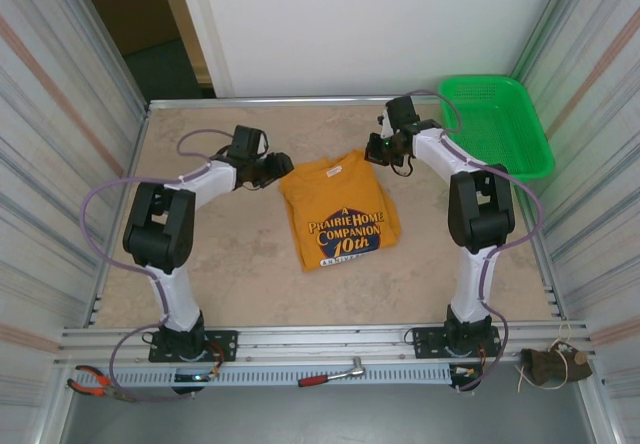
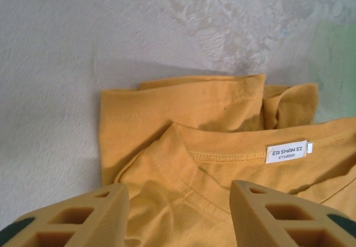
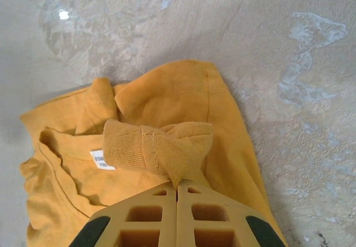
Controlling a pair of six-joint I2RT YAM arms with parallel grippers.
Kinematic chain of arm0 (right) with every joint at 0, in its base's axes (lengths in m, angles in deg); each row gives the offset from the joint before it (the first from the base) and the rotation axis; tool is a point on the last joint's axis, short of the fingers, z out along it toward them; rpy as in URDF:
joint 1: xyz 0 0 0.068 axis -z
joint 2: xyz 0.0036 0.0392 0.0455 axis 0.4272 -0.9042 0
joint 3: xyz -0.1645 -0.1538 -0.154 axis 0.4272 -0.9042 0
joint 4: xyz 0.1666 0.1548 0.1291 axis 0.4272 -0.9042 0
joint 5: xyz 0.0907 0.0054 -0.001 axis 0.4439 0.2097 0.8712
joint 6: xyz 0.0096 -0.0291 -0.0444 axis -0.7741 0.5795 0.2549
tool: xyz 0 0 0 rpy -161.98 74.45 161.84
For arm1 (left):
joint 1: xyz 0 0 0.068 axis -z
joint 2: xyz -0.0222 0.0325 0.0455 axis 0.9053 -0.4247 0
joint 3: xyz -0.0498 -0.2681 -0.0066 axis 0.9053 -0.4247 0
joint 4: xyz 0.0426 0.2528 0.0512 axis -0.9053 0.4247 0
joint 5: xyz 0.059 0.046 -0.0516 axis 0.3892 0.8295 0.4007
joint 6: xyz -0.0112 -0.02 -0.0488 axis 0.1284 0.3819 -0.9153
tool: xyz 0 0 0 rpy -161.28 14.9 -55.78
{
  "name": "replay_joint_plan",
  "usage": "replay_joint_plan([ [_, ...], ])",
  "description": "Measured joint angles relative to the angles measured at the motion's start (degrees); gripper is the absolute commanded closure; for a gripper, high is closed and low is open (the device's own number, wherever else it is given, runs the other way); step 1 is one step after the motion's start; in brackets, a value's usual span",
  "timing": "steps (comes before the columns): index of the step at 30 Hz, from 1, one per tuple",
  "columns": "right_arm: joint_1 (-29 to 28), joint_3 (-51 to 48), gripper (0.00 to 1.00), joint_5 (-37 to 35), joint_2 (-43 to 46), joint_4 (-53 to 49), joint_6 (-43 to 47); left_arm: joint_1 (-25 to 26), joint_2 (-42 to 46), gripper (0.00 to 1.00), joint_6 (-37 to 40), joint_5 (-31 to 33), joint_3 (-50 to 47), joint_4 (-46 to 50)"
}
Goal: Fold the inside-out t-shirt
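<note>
I'm seeing the t-shirt (image 1: pixel 340 214) lying in a compact, roughly rectangular bundle at the middle of the table (image 1: pixel 200 254), between the two arms, navy logo (image 1: pixel 345 232) facing up and neck end pointing at the far edge. The left gripper (image 1: pixel 275 169) is sitting at the shirt's far-left corner. On the left wrist cam the left gripper (image 2: pixel 178 194) is showing its fingers (image 2: pixel 83 213) spread wide, nothing between them, hovering over the collar area of the t-shirt (image 2: pixel 222 108). The white neck label (image 2: pixel 286 152) is facing that camera, with a folded-under layer sticking out beyond the collar. The right gripper (image 1: pixel 378 149) is sitting at the far-right corner of the shirt. On the right wrist cam the right gripper (image 3: pixel 177 184) is pinching fabric, its fingers pressed together on a ribbed band (image 3: pixel 161 144) that is bunching up above the fingertips. The rest of the t-shirt (image 3: pixel 183 91) is lying rumpled on the table below it, and the label (image 3: pixel 102 159) is peeking out on the left of that view. The green basket (image 1: pixel 495 124) is sitting at the far-right corner of the table, well apart from the shirt. Pliers (image 1: pixel 95 382) and a ratchet (image 1: pixel 335 374) are lying on the rail in front of the arm bases.
</note>
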Motion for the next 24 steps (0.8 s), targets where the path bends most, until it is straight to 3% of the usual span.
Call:
replay_joint_plan([
  [7,0.22,0.0,1.0,0.0,-0.42,0.42,-0.2,1.18,-0.52,0.43,-2.45,1.07,0.13,3.96],
  [11,0.2,0.0,1.0,0.02,-0.42,0.48,-0.22,1.95,-1.92,0.48,-2.95,1.01,0.63,4.7],
  [15,0.2,0.0,1.0,0.02,-0.44,0.57,-0.39,2.51,-2.78,0.61,-3.76,0.96,1.03,4.66],
  [19,0.2,0.0,1.0,0.09,-0.44,0.59,-0.42,2.73,-3.58,1.0,-4.11,0.83,1.38,4.5],
  [24,0.2,0.0,1.0,0.26,-0.44,0.61,-0.48,2.73,-4.22,1.0,-3.74,0.81,1.68,4.17],
])
